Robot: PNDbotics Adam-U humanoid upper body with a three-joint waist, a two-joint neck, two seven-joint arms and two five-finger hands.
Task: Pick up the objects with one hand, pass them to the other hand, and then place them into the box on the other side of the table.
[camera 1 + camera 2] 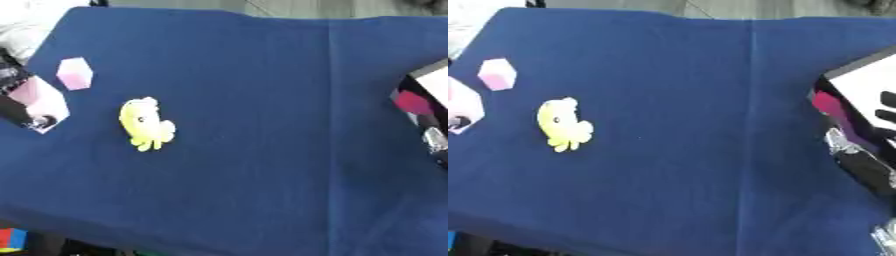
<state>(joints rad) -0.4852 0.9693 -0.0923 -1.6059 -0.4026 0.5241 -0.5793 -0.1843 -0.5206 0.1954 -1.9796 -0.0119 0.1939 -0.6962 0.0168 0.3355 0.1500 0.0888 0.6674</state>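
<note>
Big blue table (pixel 262 100) filling most of both views, covered in cloth with a seam running down the right side.

White box with dark edges (pixel 868 80) sitting at the table's right edge, something magenta (pixel 829 104) showing at its near side. Can't say if that's inside or just against the wall.

Right hand (pixel 861 167) down by the box, black and silver, mostly cut off. Fingers: can't tell whether spread or curled.

Left hand (pixel 16 111) poking in at the far left edge, holding up a pale pink hexagonal piece (pixel 42 100). Same story with the fingers.

Yellow plush toy (pixel 144 124) lying flat on the left part of the table, well apart from the box and not held by either hand. Small pink hexagonal block (pixel 75 73) just up and left of it, also loose.

Progress guess: early to middling. Maybe one magenta thing delivered, but toy, block and pale piece all on the left side, only the pale piece picked up, none handed over or boxed.

Writing: none readable. Only some dark stripes (pixel 885 107) on the box's white face, no letters to make out.
</note>
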